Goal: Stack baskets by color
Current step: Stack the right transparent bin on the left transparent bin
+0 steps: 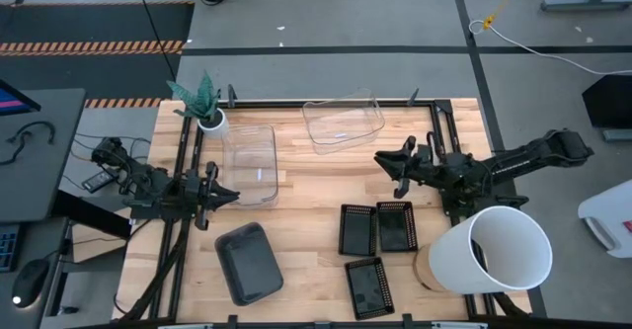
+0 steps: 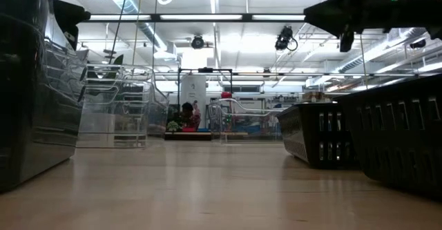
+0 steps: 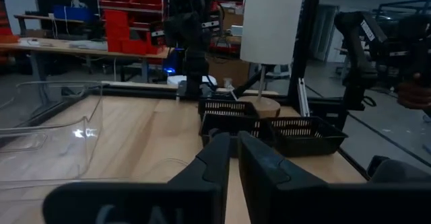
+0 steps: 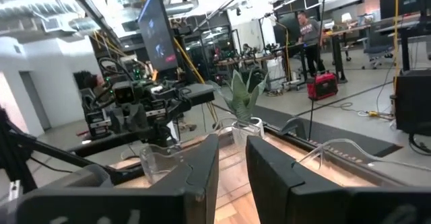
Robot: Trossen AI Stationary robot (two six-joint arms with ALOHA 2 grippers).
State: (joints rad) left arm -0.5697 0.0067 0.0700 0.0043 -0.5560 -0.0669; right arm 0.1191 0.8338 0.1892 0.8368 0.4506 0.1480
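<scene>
Your left hand (image 1: 227, 197) hovers nearly closed and empty beside a clear basket (image 1: 249, 164); right hand (image 1: 385, 160), slightly parted, waits empty near another (image 1: 343, 121). Nothing stacked yet; next, grip a rim

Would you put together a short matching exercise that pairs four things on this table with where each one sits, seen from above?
Things:
1. grey basket
2. white lamp
3. plant pot
4. three black mesh baskets

Places (high view):
A. back left corner of the table, beside a clear basket
B. front right, standing upright, its mouth facing up at the camera
C. front left, near the left gripper
D. front middle, two side by side with one in front of them

Pairs: 1-C, 2-B, 3-A, 4-D
</scene>
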